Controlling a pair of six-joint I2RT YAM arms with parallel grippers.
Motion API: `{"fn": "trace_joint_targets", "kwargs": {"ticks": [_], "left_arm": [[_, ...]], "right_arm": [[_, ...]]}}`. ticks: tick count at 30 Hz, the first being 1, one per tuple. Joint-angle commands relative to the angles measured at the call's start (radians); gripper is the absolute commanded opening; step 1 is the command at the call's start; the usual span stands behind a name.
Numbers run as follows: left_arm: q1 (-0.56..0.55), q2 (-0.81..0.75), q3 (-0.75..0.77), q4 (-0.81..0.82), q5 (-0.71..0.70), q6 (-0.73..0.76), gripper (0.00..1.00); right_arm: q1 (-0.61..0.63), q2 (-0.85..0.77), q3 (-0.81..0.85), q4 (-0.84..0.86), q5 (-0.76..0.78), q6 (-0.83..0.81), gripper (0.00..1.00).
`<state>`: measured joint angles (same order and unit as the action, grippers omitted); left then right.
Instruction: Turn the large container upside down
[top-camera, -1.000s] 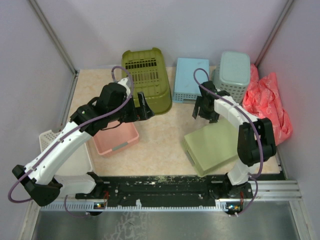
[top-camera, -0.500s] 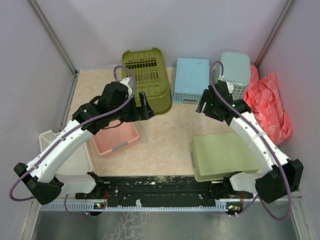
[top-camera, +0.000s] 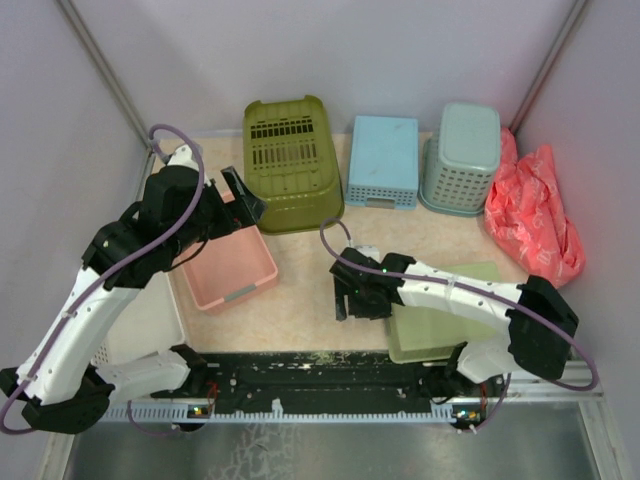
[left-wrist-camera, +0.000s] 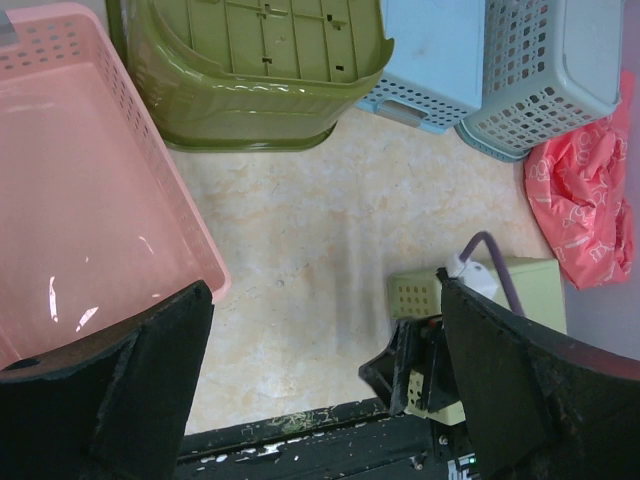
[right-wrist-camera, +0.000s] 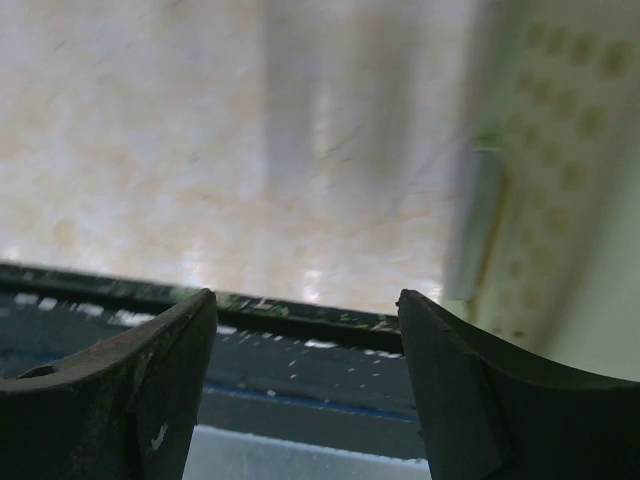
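The large olive-green container (top-camera: 292, 160) stands at the back of the table with its slotted bottom facing up; the left wrist view shows it at the top (left-wrist-camera: 250, 70). My left gripper (top-camera: 243, 200) is open and empty, just left of the container's near corner, above the pink basket; its jaws stand wide apart in the left wrist view (left-wrist-camera: 322, 300). My right gripper (top-camera: 350, 297) is open and empty, low over the table near the front edge, far from the container. In the right wrist view (right-wrist-camera: 305, 300) its jaws frame bare table and the black rail.
A pink basket (top-camera: 228, 270) and a white basket (top-camera: 150, 320) sit at the left. A light blue container (top-camera: 384, 160), a teal mesh basket (top-camera: 460, 155) and a red bag (top-camera: 535, 210) stand at the back right. A pale-green tray (top-camera: 450, 315) lies front right, beside the right gripper.
My left gripper has drawn back to the left, away from the container's front. My right arm has swung from the back right down to the front, left of the pale-green tray.
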<state>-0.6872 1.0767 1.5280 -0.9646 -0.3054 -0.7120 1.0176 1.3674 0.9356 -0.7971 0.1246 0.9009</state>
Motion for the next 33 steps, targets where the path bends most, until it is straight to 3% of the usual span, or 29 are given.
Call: {"fn": "trace_joint_targets", "kwargs": {"ticks": [1,8,17,23,27,33], "left_arm": [[0.003,0.007,-0.006,-0.026,-0.017,-0.017,1.00],[0.003,0.012,-0.034,0.007,0.021,-0.009,1.00],[0.002,0.041,-0.029,0.011,0.034,0.026,1.00],[0.002,0.056,-0.039,-0.157,-0.100,-0.022,1.00],[0.003,0.030,-0.170,-0.195,-0.164,-0.083,0.99],[-0.001,0.099,-0.393,-0.062,-0.142,-0.192,0.94]], "right_arm": [[-0.135,-0.070,-0.029,-0.136,0.151,0.071,0.73],[-0.413,-0.270,-0.083,-0.241,0.286,0.029,0.74],[-0.380,-0.268,0.022,-0.138,0.164,-0.062,0.70],[-0.298,-0.278,0.063,0.077,-0.058,-0.167,0.71],[-0.289,-0.273,0.031,0.161,-0.100,-0.141,0.72],[-0.289,-0.228,0.045,0.168,-0.100,-0.133,0.72]]}}
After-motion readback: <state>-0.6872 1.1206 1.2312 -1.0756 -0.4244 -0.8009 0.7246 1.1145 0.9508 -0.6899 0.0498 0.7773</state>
